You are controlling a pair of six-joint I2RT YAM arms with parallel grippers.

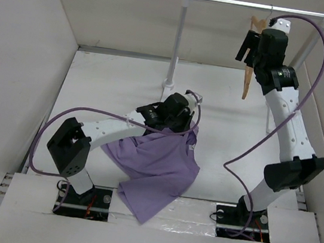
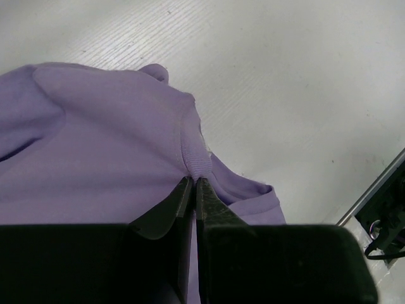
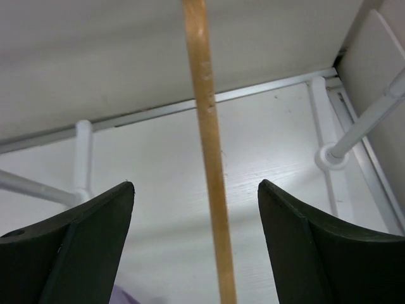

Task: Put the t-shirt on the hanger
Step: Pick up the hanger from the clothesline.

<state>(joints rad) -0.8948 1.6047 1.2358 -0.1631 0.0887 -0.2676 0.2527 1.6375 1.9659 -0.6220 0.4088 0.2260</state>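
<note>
T-shirt (image 2: 95, 145) collar is clamped in left tool (image 2: 193, 180); right wrist view shows right tool (image 3: 195, 185) apart, hanger (image 3: 204, 114) between.

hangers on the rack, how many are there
1: the hanger hangs from the rack rail a little right of its middle. Another could be hidden behind the right arm there.

Overhead view: bright, even, diffuse light from above. White walls and table (image 1: 113, 84) are close to washed out. Shadows are soft only, under the edge of the t-shirt (image 1: 155, 169) and beneath the arms. Faint glare runs along the rack rail (image 1: 256, 6).

Left wrist view: left gripper (image 2: 193, 182) is a black, underexposed mass with little detail. Table grain is sharp; cloth folds are gently shaded.

Right wrist view: right gripper (image 3: 196, 184) is dark and soft-edged. Hanger (image 3: 209, 145) carries a small sheen near the top. The wall behind is grey and dimmer than the floor.
</note>
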